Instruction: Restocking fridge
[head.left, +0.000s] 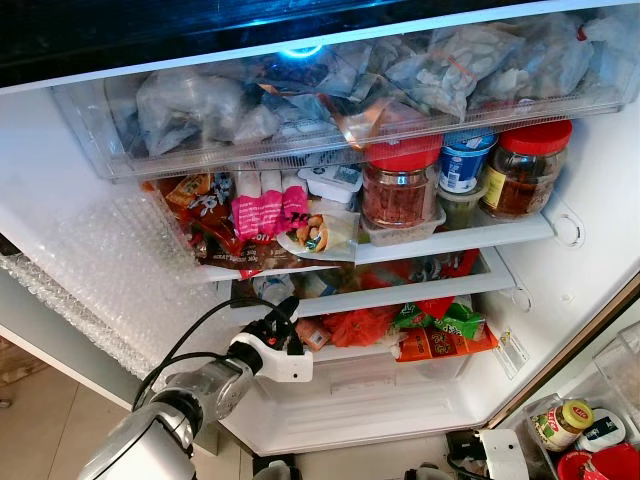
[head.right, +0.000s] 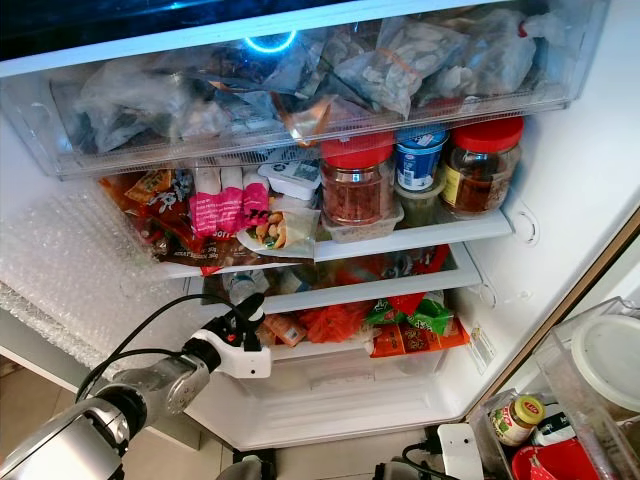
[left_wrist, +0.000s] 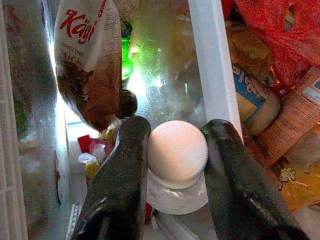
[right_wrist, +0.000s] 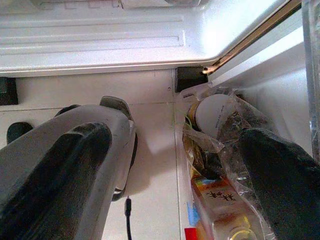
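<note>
Left gripper (left_wrist: 175, 155) was reaching into your fridge's lower shelf, its two black fingers (left_wrist: 120, 185) pinched on either side of a small bottle with a white ribbed cap (left_wrist: 177, 152). That bottle sat just beside the shelf's white front rail (left_wrist: 212, 65), with a Kägi snack bag (left_wrist: 90, 55) hanging close behind it.

Right gripper (right_wrist: 175, 175) hung low by the floor beside the fridge base, fingers spread wide apart, nothing between them; a clear bag of packaged items (right_wrist: 220, 150) lay next to one finger.

Your containers, top down:
- Clear top drawer (head.left: 330, 140): crammed with plastic bags of frozen-looking food.
- Glass shelf (head.left: 450, 235): two red-lidded jars (head.left: 400, 185) holding brownish contents, a blue-and-white tub (head.left: 465, 160), pink packets (head.left: 265, 210), a bag of nuts (head.left: 320, 232).
- Lower drawer (head.left: 420, 350): red mesh bag (head.left: 360, 325), green and orange packets (head.left: 445, 330).

Yellow-lidded jar (head.left: 562, 420) stood in the door bin at lower right.
</note>
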